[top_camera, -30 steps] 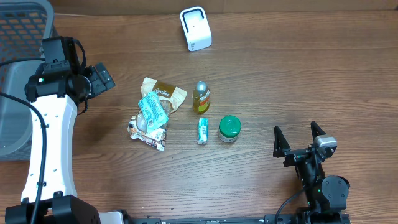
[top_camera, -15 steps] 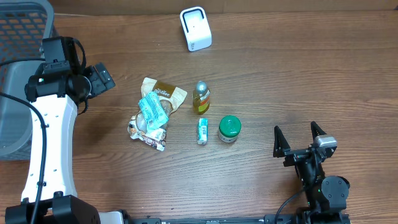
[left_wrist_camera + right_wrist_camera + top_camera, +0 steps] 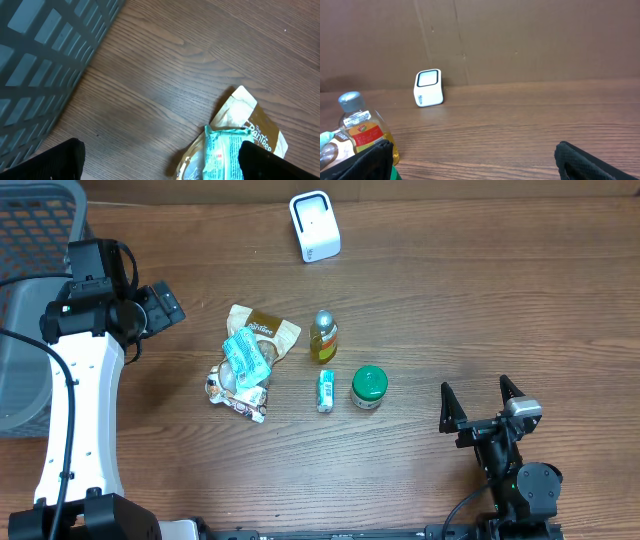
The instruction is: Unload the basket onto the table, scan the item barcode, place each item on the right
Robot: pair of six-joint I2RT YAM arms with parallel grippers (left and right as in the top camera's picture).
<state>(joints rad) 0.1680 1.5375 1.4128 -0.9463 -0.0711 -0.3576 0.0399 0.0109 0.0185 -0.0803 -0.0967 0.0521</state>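
Note:
The white barcode scanner (image 3: 315, 226) stands at the back of the table, its window showing in the right wrist view (image 3: 428, 88). The items lie in the middle: a brown pouch (image 3: 265, 330) under a teal packet (image 3: 245, 358), a crumpled wrapper (image 3: 236, 396), a yellow bottle (image 3: 323, 337), a small teal tube (image 3: 325, 390) and a green-lidded jar (image 3: 368, 386). My left gripper (image 3: 162, 305) hangs open left of the pouch, over bare wood (image 3: 160, 167), with the teal packet (image 3: 222, 150) by its right finger. My right gripper (image 3: 477, 402) rests open at the front right (image 3: 480, 167), empty.
A dark grey mesh basket (image 3: 30, 300) fills the left edge and shows in the left wrist view (image 3: 45, 60). A brown cardboard wall (image 3: 520, 40) rises behind the scanner. The yellow bottle (image 3: 364, 131) stands well to the left of the right gripper.

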